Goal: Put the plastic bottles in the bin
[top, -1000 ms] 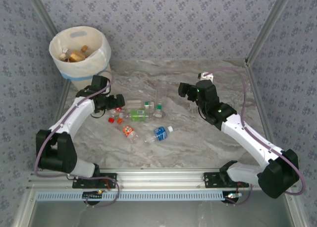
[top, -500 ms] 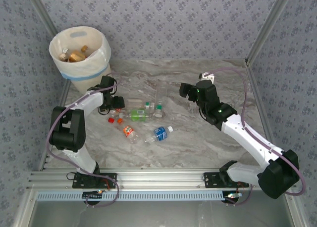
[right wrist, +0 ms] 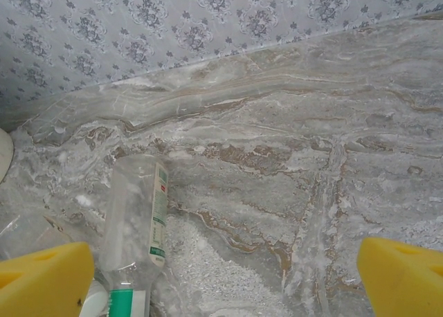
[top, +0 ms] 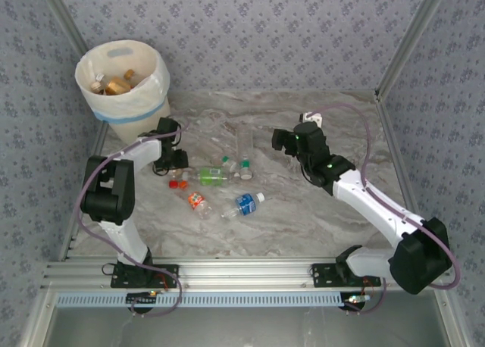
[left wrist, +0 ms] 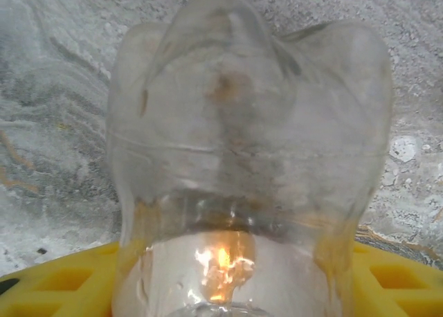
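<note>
Plastic bottles (top: 212, 178) lie in a loose group on the left half of the tabletop (top: 303, 218), between its middle and its left edge, and several more rest inside the bin (top: 151, 97), which stands just past the far left corner. The task is therefore partly done, I judge, with about seven bottles left to clear. The left gripper (top: 171, 164) is at the left end of the group. In its wrist view a clear bottle (left wrist: 242, 144) sits between the yellow pads (left wrist: 55, 282), with its ribbed base pointing away from the camera. The pads lie on both sides of the bottle, and I judge that they are still closing on it. The step in hand seems to be the pick of this bottle. The next move calls for a lift clear of the neighbouring bottles, then a swing toward the far left corner until the bottle is above the bin opening, before the release. The right gripper (top: 282, 141) hovers above the far middle of the tabletop with its pads (right wrist: 41, 279) spread wide and nothing between them. A green-capped bottle (right wrist: 138, 220) lies on the marble below, close to one pad and well apart from the other, so this arm needs a sideways correction to centre the bottle.
</note>
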`<state>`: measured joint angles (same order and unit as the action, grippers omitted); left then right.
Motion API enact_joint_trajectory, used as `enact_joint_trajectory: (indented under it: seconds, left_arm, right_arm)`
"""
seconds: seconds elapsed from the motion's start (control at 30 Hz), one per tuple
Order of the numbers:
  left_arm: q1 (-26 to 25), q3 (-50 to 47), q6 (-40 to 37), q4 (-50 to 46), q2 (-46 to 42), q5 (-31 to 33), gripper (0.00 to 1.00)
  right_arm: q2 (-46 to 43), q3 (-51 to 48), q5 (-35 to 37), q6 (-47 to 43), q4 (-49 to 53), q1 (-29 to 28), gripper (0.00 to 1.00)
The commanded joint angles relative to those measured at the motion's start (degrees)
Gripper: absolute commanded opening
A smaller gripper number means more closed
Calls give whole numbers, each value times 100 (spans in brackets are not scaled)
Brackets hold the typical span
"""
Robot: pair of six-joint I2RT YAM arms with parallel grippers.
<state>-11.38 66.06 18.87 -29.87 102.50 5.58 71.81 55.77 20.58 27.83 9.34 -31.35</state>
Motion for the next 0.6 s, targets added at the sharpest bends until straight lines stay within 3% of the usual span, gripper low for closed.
enact_joint_trajectory:
  seconds: [0.0, 0.2, 0.37, 0.57]
  left_arm:
    - [-4, 37, -121, -74, -495, 206, 55]
    - [-177, -182, -298, -22, -1312, 121, 47]
    - [-337, -122, -393, -188, -2061, 499, 44]
    - [-662, 310, -488, -248, -2875, 65, 43]
  right_arm:
    - [13, 205, -10, -41, -201, 29, 100]
    - [24, 248, 38, -95, -450, 31, 100]
    - [-42, 242, 25, -216, -732, 34, 100]
    - [-251, 131, -63, -281, -1011, 31, 100]
